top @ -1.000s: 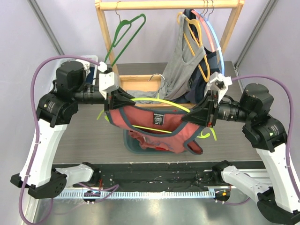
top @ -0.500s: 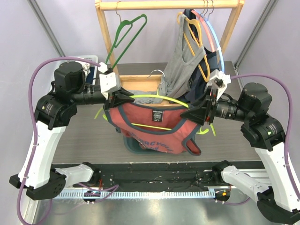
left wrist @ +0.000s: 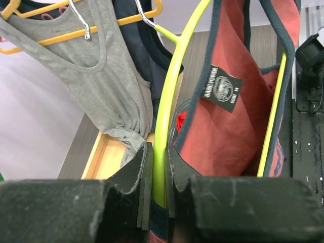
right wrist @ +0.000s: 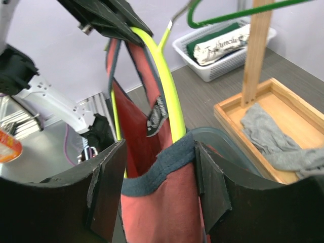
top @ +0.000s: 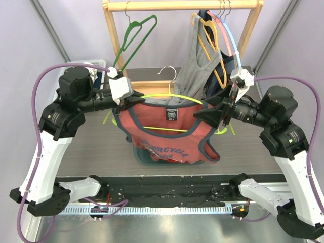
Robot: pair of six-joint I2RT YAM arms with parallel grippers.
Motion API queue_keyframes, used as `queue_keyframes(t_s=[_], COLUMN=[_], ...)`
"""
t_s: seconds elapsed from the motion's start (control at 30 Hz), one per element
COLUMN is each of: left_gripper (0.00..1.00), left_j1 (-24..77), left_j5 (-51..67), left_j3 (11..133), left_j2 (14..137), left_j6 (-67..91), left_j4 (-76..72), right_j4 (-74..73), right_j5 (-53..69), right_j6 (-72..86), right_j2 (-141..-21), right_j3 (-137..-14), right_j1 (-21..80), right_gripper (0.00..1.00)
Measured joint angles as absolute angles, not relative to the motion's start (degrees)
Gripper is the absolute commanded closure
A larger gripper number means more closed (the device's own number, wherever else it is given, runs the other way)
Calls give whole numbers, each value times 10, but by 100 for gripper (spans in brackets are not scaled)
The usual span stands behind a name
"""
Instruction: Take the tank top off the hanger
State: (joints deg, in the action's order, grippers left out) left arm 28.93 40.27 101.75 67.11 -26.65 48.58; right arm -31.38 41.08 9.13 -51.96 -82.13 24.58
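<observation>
The left gripper (left wrist: 159, 162) clamped the lime hanger (left wrist: 164, 101); the right gripper (right wrist: 159, 167) stood wide around a strap of the red tank top (right wrist: 167, 212) (draped over that hanger). It needed a firm pinch, then a slide off the hanger's end.

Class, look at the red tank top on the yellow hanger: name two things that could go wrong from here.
The right gripper stands open around one strap of the tank top, so that strap could stay hooked on the hanger. The hook sits close to the grey top; it might snag.
</observation>
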Motion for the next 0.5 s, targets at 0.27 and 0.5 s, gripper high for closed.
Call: queue_keyframes(t_s=[0.27,0.5], left_gripper=[100,100], left_j1=[302,320], left_j5=[437,432], left_j3=[1019,1039], left_j2=[671,672], left_j6=[-346,-431], left_j4=[533,578], right_j4=[-279,-265], right_j5=[500,542], right_j6=[96,110], right_j2=[-594,-616], right_j3=[-867,-858], right_j1=[247,247], right_gripper=[44,44])
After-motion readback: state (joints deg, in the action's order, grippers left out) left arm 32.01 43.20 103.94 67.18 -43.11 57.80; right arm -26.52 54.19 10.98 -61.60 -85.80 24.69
